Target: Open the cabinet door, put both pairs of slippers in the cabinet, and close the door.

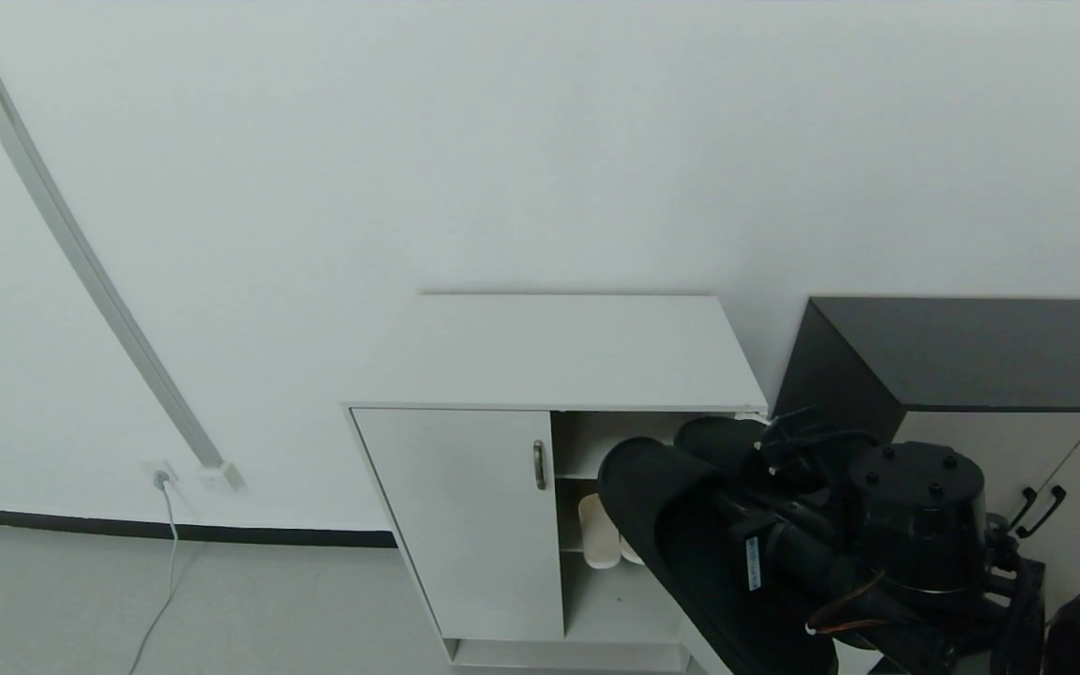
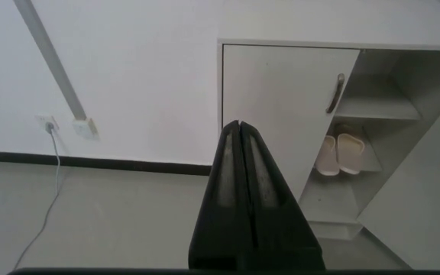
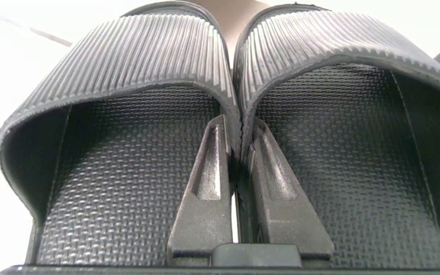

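A white cabinet (image 1: 559,352) stands against the wall, its left door (image 1: 460,520) closed and its right half open. A beige pair of slippers (image 1: 601,534) sits on the middle shelf inside, also seen as the beige slippers (image 2: 341,153) in the left wrist view. My right gripper (image 3: 237,128) is shut on the pressed-together inner walls of a black pair of slippers (image 3: 166,130). In the head view the black slippers (image 1: 662,525) hang just in front of the open compartment. My left gripper (image 2: 240,126) is shut on nothing, left of the cabinet (image 2: 289,99) and above the floor.
The opened right door (image 2: 430,191) swings out from the cabinet's right side. A dark-topped cabinet (image 1: 971,352) with black handles stands close on the right. A wall socket with a cable (image 1: 162,480) and a slanted conduit (image 1: 71,244) are at the left, with bare floor below.
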You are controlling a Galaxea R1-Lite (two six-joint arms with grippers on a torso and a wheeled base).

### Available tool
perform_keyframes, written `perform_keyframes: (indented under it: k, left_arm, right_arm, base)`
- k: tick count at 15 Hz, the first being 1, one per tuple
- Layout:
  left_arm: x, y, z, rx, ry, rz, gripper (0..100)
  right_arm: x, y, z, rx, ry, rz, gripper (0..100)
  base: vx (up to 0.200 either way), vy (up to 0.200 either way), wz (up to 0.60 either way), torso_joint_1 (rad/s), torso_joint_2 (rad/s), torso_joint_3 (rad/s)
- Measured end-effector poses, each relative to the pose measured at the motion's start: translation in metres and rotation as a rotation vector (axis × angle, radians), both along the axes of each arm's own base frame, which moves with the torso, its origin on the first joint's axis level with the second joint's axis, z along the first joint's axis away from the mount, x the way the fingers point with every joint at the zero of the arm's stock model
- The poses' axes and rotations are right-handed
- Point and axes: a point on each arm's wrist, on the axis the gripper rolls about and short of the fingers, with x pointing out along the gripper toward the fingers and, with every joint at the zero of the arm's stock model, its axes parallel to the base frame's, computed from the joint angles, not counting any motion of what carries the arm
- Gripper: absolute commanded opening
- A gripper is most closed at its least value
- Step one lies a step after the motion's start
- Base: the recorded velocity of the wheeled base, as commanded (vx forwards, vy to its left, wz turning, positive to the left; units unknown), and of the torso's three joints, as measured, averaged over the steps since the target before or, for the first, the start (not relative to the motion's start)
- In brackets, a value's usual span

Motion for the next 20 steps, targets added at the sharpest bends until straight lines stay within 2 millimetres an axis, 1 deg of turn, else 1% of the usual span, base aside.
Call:
perform_keyframes:
  k: [10, 20]
  left_arm:
    - [0.0000, 0.0000, 0.0000, 0.000, 0.000, 0.000, 0]
    - [0.0000, 0.0000, 0.0000, 0.000, 0.000, 0.000, 0]
  right_arm:
    - [0.0005, 0.0020, -0.0042, -0.010, 0.010, 0.004, 0]
    - [-0.0005, 0.0036, -0.0079, -0.009, 0.000, 0.011, 0]
  base:
    - [0.000, 0.000, 0.00, -0.164, 0.37, 0.206]
    - [0.000, 0.000, 0.00, -0.223, 0.53, 0.308]
